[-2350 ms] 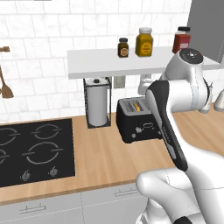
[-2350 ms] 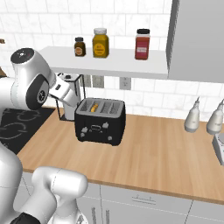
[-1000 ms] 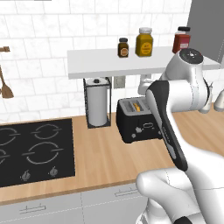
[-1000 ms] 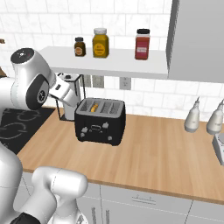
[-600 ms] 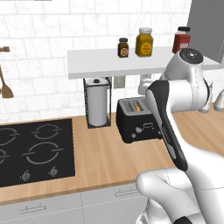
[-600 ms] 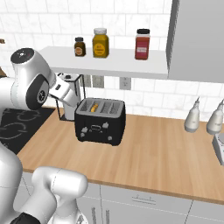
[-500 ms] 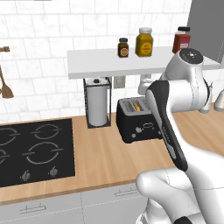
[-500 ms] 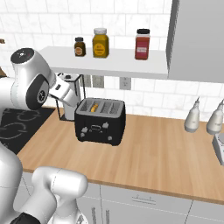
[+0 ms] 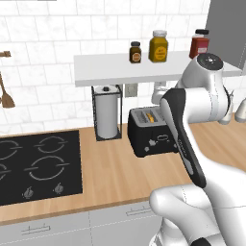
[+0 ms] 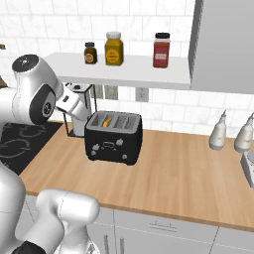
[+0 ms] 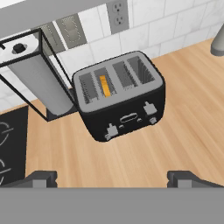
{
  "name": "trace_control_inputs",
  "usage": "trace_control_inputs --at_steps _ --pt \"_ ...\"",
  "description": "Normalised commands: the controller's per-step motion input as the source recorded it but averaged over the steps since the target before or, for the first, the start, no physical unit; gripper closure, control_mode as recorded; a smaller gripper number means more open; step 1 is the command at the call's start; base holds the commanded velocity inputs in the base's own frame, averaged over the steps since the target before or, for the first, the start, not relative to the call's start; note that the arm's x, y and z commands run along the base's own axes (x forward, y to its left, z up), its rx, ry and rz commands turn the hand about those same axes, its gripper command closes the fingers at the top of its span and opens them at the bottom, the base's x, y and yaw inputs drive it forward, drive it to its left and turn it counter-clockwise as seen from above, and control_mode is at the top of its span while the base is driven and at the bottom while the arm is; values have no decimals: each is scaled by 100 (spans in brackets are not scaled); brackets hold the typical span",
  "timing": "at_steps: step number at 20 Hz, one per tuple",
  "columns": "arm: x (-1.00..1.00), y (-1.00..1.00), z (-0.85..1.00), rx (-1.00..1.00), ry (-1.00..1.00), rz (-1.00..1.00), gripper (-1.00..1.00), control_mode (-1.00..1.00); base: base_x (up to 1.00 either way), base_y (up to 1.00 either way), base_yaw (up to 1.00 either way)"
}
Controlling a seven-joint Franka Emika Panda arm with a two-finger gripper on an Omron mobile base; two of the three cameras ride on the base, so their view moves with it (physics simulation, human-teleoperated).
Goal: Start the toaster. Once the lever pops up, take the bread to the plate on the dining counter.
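Nothing is shifting since the earlier frames: the two-finger gripper [image 11: 112,177] is still hovering with its jaws spread wide, grasping nothing. The glossy black boxy toaster [image 11: 120,96] is sitting mid-frame in the hand view, right of the wire-framed white paper-towel roll [image 11: 38,78]. The pale yellow bread slice [image 11: 104,85] is standing in its second slot from the left.

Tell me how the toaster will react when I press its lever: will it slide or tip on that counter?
The toaster looks boxy, low and wide, so tipping seems unlikely. It sits flat on smooth wood counter, so a slanted push might slide it; pressing straight down is safer. The bread sits deep in a slot, so it probably won't shift. The gripper hangs open above the counter in front of it.
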Motion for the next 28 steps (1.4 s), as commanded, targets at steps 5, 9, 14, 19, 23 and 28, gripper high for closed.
trace_control_inputs --at_steps 5,9,14,19,23,28 --pt "0 0 0 0 0 0 -100 -100 0 0 0" --pt "0 0 0 0 0 0 -100 -100 0 0 0" --pt "0 0 0 0 0 0 -100 -100 0 0 0" --pt "0 0 0 0 0 0 -100 -100 0 0 0" --pt "0 0 0 0 0 0 -100 -100 0 0 0" --pt "0 0 0 0 0 0 -100 -100 0 0 0"
